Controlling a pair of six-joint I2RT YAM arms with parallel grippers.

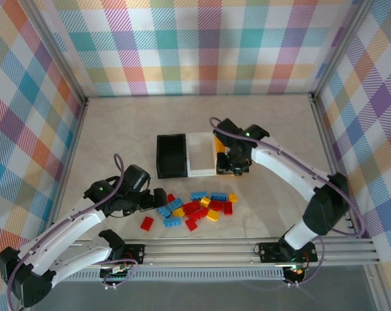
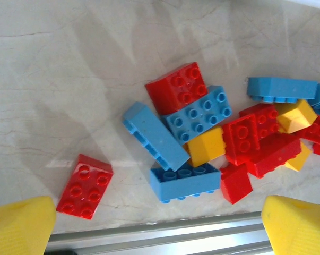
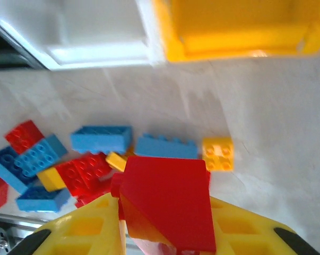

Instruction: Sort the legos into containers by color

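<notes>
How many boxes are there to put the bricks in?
3, side by side in a row: the black bin on the left, the white bin in the middle, and the yellow bin on the right. No other seems hidden.

there was one black bin (image 1: 171,155), one white bin (image 1: 201,155) and one yellow bin (image 3: 234,40), three in all. on the counter (image 1: 117,129) lay five blue bricks (image 2: 199,114), four yellow bricks (image 1: 212,215) and about seven red bricks (image 2: 85,186), piled too close to be sure. one more red brick (image 3: 167,191) sat in the right pincer (image 3: 165,231).
</notes>
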